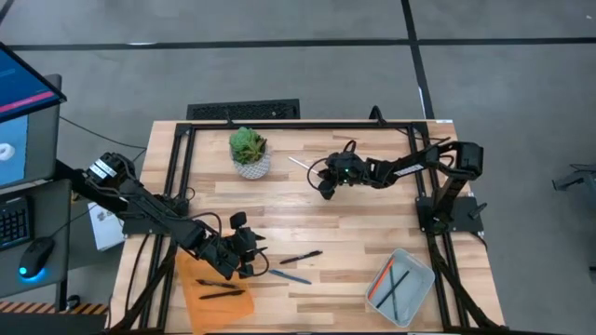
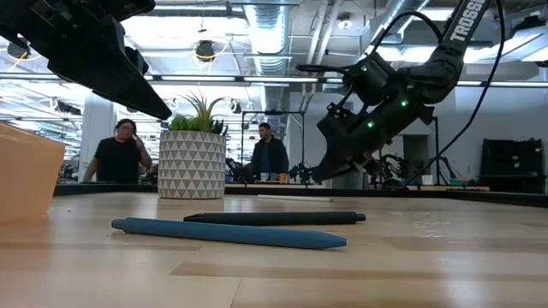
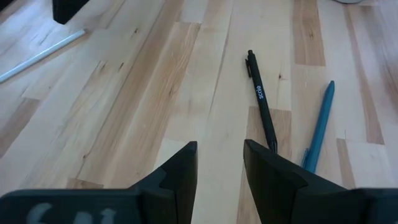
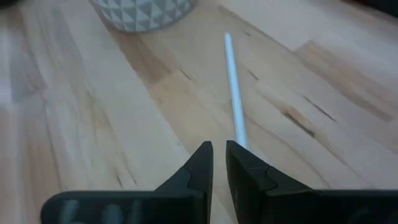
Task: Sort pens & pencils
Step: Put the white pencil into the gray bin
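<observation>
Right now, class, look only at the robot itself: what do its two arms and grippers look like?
Both arms are dark, jointed and trailed by black cables. The right arm bears white lettering and small green lights near its wrist. The left arm has a white-labelled joint near its base. The left gripper and right gripper each end in two black, wedge-shaped jaws.

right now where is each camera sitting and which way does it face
High: above the table, looking straight down; both arms show.
Low: at tabletop height, level across black pen and blue pen; both arms come in from above.
Left wrist: over left pincer, toward both pens.
Right wrist: over right pincer, toward white pencil.
Shared: low and left wrist show both pens.
</observation>
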Controlling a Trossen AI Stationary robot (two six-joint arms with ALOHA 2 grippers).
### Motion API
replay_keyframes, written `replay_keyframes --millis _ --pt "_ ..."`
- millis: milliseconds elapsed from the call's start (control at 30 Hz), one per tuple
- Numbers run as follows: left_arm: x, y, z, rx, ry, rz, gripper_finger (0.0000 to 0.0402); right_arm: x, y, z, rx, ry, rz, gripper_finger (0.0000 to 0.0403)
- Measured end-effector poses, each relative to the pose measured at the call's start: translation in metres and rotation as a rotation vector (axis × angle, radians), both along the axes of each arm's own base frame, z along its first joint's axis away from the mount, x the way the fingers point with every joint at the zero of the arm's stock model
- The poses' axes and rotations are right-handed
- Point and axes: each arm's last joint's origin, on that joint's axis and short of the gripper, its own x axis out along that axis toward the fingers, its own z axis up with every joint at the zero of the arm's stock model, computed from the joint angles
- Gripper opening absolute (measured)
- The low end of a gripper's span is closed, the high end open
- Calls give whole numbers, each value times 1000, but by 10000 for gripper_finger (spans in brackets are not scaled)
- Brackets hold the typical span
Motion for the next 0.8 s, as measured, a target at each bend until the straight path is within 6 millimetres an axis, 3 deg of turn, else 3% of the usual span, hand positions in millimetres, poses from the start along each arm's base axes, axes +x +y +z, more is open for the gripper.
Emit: replay_keyframes --millis 433,800 --pt "-1 0 -1 -7 20 -16 123 2 0 3 60 -60 -3 67" --pt "-1 0 -1 -8 20 -17 123 -5 -2 -5 -17 83 -20 67"
